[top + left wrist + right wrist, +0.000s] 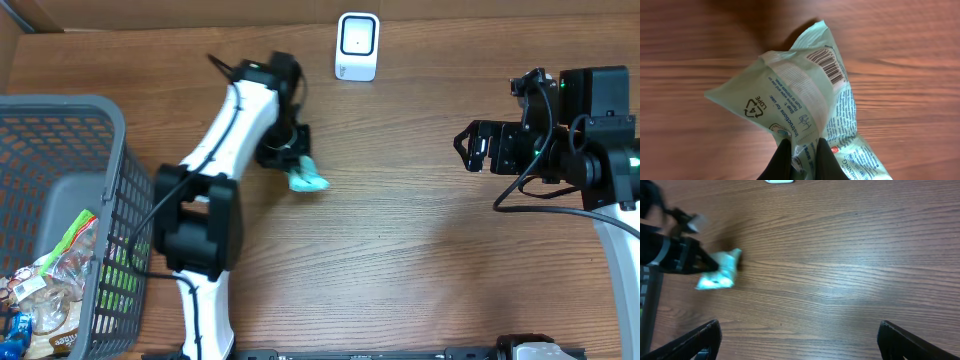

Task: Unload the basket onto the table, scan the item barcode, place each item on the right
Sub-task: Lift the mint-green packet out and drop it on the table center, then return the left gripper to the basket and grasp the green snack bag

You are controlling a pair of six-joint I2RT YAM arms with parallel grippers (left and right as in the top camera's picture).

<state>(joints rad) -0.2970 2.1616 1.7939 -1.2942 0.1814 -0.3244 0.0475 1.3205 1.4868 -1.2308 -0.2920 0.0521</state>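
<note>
A pale green wipes packet (800,100) hangs from my left gripper (804,152), which is shut on its lower fold. Its barcode (827,65) faces the left wrist camera, near the packet's top right. From overhead the packet (308,178) shows as a teal bundle just below the left gripper (290,155), left of the table's middle. The white scanner (357,46) stands at the table's far edge, apart from the packet. My right gripper (470,147) stays open at the right side with nothing between its fingers; its wrist view catches the packet (720,270) far left.
A grey mesh basket (95,120) stands at the left edge with several packaged items (55,280) inside. The table is brown wood grain (420,250). The right arm's wrist and forearm occupy the right edge.
</note>
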